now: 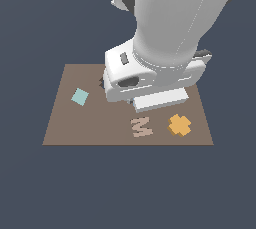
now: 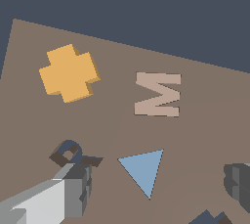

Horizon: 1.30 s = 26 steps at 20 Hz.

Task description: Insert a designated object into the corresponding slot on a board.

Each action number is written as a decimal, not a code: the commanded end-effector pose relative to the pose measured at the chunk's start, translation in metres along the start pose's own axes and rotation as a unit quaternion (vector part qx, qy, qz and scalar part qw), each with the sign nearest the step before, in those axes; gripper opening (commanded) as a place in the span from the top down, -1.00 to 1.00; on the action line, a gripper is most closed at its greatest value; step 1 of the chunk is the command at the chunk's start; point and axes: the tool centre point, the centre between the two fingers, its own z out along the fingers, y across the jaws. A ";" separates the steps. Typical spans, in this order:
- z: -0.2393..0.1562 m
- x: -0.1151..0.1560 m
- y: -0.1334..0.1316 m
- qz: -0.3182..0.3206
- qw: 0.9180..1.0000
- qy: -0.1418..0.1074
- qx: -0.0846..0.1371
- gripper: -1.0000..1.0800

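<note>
The orange cross (image 1: 179,125) (image 2: 69,73) lay flat on the board (image 1: 65,123) (image 2: 205,100), well apart from the claw (image 2: 156,184) and not held by it. The tan M (image 1: 141,126) (image 2: 158,94) lay beside the cross, nearer to the claw. The blue triangle (image 2: 143,168) lay between the 2 fingers (image 2: 73,189). The claw was spread wide and held nothing. A dark R cutout (image 2: 67,152) showed at one fingertip. A pale blue square (image 1: 79,96) lay on the board, beyond the arm (image 1: 170,28).
</note>
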 end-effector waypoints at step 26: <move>0.064 0.075 -0.084 -0.166 0.986 0.007 -0.002 -0.92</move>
